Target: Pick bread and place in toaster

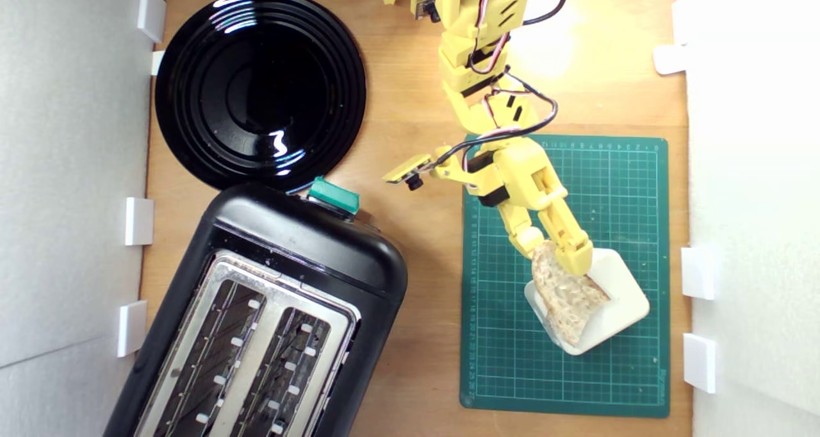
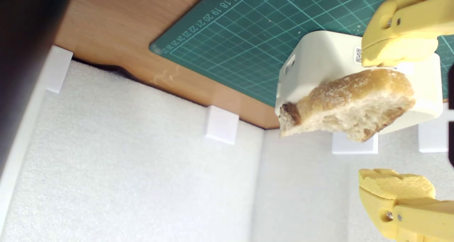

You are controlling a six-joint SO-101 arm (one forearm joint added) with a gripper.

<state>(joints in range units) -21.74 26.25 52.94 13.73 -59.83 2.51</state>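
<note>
We're over a pale wooden tabletop (image 1: 416, 104), walled in on both sides by white foam panels (image 1: 70, 168) held with small white brackets (image 1: 139, 221). A green cutting mat (image 1: 615, 187) with a printed grid lies toward the exterior view's right, and a glossy round black plate (image 1: 259, 91) sits toward the exterior view's left, its rim just beside the toaster (image 1: 269, 315). That toaster is big and black, angled on the table, with a silver top, two long slots and a teal-green lever (image 1: 333, 195) at its end nearest the plate.

Now the bread (image 1: 567, 296): a half-slice with pale, holey crumb and tan-brown crust, rounded at one end. It rests on a cream rounded-square block (image 1: 618, 289) that stands on the mat, overhanging the block's edge. The wrist view shows its floury crust and a torn-looking top face.

The yellow gripper (image 2: 397, 121) sits at the bread's rounded end with its jaws spread wide apart, one fingertip (image 2: 395, 52) below the slice, the other well above, not clamped on it.
</note>
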